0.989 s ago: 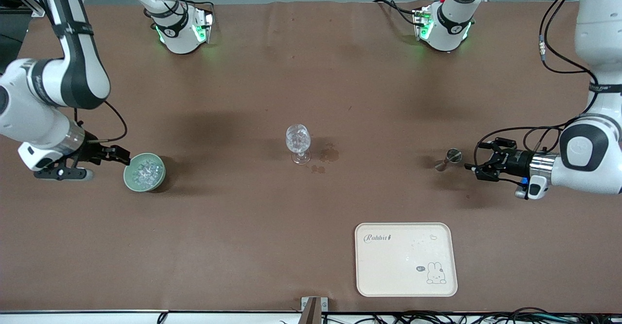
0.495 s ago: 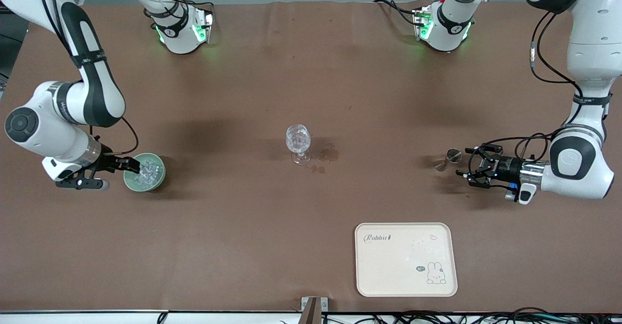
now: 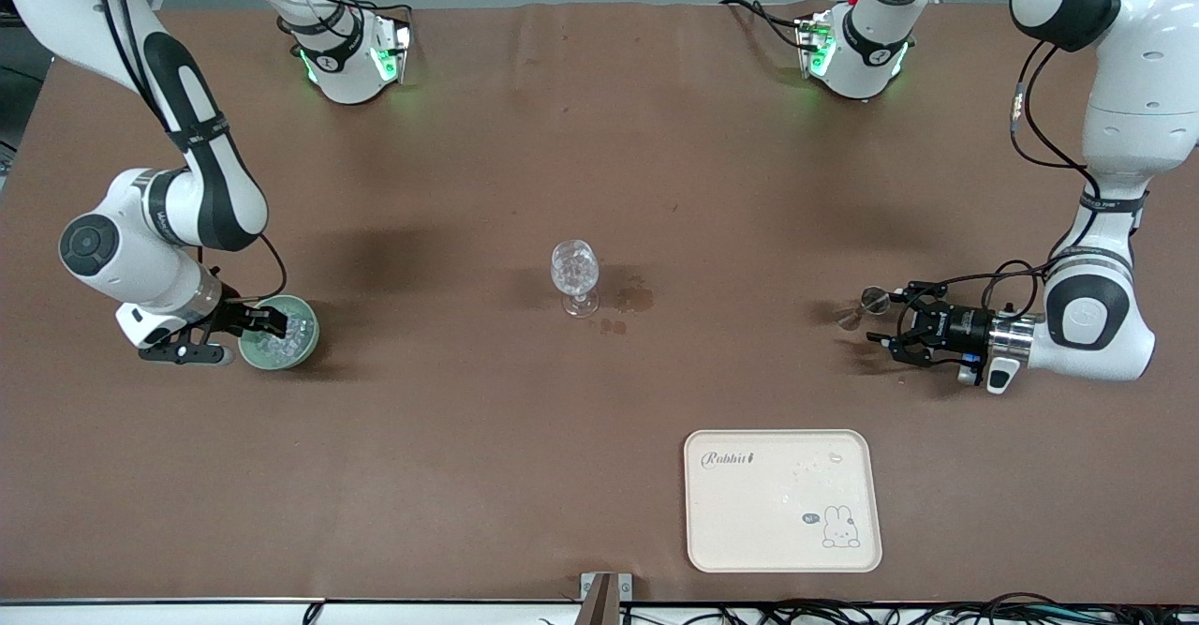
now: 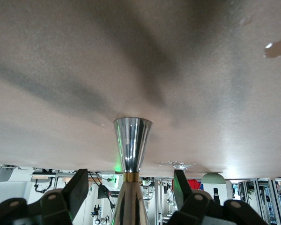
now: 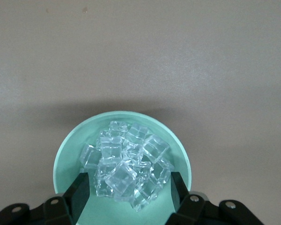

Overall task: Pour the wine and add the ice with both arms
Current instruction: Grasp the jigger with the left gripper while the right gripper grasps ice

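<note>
In the front view, the right gripper [image 3: 273,322] is hanging low over the pale green bowl [image 3: 304,345] at the right arm's end of the table, its fingers spread above the ice [image 3: 288,336], which looks like a line-up for picking a chunk. At the left arm's end, the left gripper [image 3: 880,327] is lying nearly level beside the jigger [image 3: 864,307], the small metal vessel taken to be carrying the wine, with fingers parted and not yet touching it; a sideways approach suits a grasp at the narrow waist, keeping the cup upright. The stemmed glass [image 3: 575,275] is standing mid-table between them, where both arms can be reaching it, with dark stains [image 3: 635,298] just beside its foot. A cream tray [image 3: 783,500] is lying nearer the camera. In the left wrist view, the jigger [image 4: 131,154] is sitting centred between the two open fingers [image 4: 61,199], its gold-banded waist level with them, so closing should be clamping it there. In the right wrist view, the fingers [image 5: 77,194] are standing apart on either side of the ice [image 5: 126,166] heaped in the bowl [image 5: 68,157], one cube lying directly between them.
</note>
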Motion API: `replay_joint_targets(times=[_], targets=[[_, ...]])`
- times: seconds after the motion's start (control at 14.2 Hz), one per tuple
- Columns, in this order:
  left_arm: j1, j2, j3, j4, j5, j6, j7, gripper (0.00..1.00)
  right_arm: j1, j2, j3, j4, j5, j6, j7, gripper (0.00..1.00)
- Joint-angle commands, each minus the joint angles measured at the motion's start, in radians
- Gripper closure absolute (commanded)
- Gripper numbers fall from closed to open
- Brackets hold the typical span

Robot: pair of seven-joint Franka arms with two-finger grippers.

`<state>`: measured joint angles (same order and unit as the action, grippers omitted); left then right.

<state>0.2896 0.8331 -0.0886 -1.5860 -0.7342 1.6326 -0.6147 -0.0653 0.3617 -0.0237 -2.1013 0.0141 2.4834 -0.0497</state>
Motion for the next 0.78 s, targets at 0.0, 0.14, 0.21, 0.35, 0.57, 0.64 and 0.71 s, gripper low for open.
replay_joint_targets(times=[0.0,0.14,0.21,0.35,0.57,0.64,0.71], targets=[[0.002,0.0,-0.002,-0.008,-0.017,-0.014,-0.02,0.24,-0.002,0.003,0.005,-0.02,0.003,0.031,0.008,0.26],[0.0,0.001,-0.003,-0.012,-0.017,-0.019,-0.017,0.27,-0.001,0.02,0.007,-0.019,0.003,0.051,0.008,0.27],[-0.004,0.001,-0.005,-0.018,-0.017,-0.019,-0.017,0.28,0.01,0.02,0.007,-0.019,0.003,0.051,0.008,0.28],[-0.007,0.001,-0.011,-0.022,-0.017,-0.019,-0.016,0.34,0.016,0.023,0.005,-0.02,0.004,0.052,0.01,0.3],[-0.007,0.001,-0.011,-0.022,-0.019,-0.019,-0.017,0.44,0.013,0.031,0.005,-0.02,0.004,0.055,0.01,0.33],[-0.007,0.001,-0.011,-0.022,-0.019,-0.019,-0.017,0.46,0.013,0.031,0.005,-0.02,0.003,0.055,0.01,0.34],[-0.009,0.001,-0.011,-0.022,-0.027,-0.019,-0.017,0.5,0.012,0.033,0.005,-0.02,0.004,0.055,0.01,0.34]])
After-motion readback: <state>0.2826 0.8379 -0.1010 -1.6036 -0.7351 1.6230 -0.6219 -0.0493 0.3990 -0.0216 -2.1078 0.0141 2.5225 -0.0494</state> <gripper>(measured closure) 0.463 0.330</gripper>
